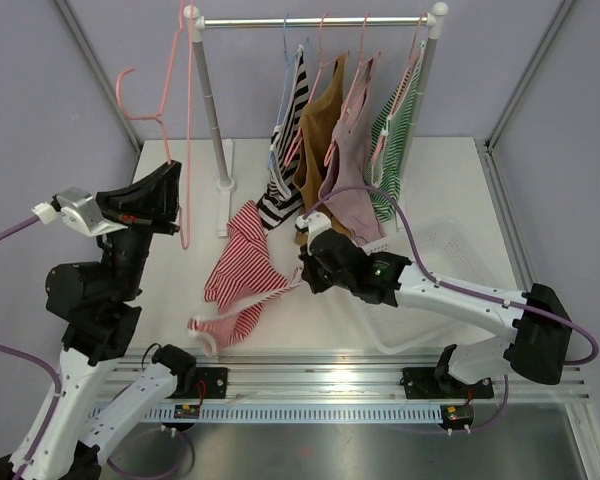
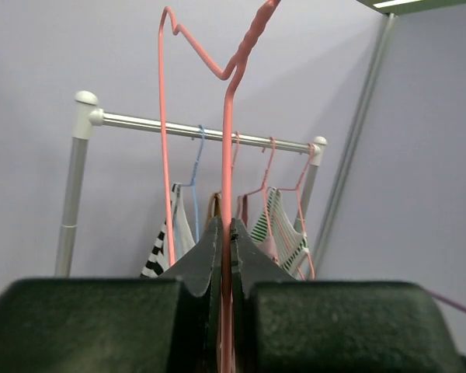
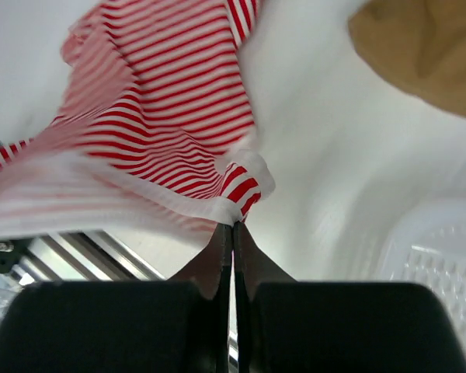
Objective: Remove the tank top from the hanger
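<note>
**On table, left of centre: tank top is off the hanger**

Red-striped tank top (image 1: 242, 260) lies crumpled on the white table (image 1: 450, 180), on the near side of the rack (image 1: 310, 20). Right claw (image 3: 233, 227) is clamped on its white-trimmed edge. Left claw (image 2: 227, 233), raised at left, is pinched tight on the bare pink hanger (image 2: 227, 155), well apart from the top. Four other tops hang on the rack. White basket (image 1: 450, 250) sits right.
</note>
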Controlling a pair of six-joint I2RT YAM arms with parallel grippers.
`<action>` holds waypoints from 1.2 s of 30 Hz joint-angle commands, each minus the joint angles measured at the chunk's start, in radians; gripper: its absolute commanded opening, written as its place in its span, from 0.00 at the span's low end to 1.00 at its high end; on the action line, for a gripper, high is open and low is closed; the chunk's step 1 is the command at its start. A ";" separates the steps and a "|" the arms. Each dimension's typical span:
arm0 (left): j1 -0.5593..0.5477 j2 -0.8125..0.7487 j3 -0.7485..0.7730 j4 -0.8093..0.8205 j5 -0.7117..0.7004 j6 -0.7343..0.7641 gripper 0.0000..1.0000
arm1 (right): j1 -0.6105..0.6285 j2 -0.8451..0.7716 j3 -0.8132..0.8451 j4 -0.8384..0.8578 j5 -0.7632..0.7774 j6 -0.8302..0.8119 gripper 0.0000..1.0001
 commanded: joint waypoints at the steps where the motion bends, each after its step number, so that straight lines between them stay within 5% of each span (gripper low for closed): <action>1: -0.002 0.026 0.104 -0.091 -0.123 0.029 0.00 | 0.014 -0.063 -0.050 0.011 0.106 0.060 0.00; 4: -0.004 0.042 0.156 -0.293 -0.148 -0.034 0.00 | 0.020 -0.114 -0.078 0.055 0.091 0.072 0.03; 6: -0.004 0.054 0.184 -0.399 -0.136 -0.069 0.00 | 0.022 -0.129 -0.082 0.086 0.024 0.058 0.48; 7: -0.004 0.054 0.178 -0.464 -0.131 -0.080 0.00 | 0.022 -0.137 -0.085 0.095 0.007 0.057 0.85; 8: -0.004 0.054 0.171 -0.489 -0.128 -0.088 0.00 | 0.022 -0.146 -0.090 0.106 -0.010 0.061 0.99; 12: -0.002 0.112 0.196 -0.593 -0.150 -0.131 0.00 | 0.022 -0.227 -0.098 0.105 -0.020 0.064 0.99; 23: 0.007 0.560 0.683 -0.756 -0.219 -0.135 0.00 | 0.022 -0.451 -0.202 0.186 -0.194 0.083 0.99; 36: 0.127 1.069 1.147 -0.747 -0.018 -0.172 0.00 | 0.022 -0.597 -0.314 0.189 -0.220 0.088 0.99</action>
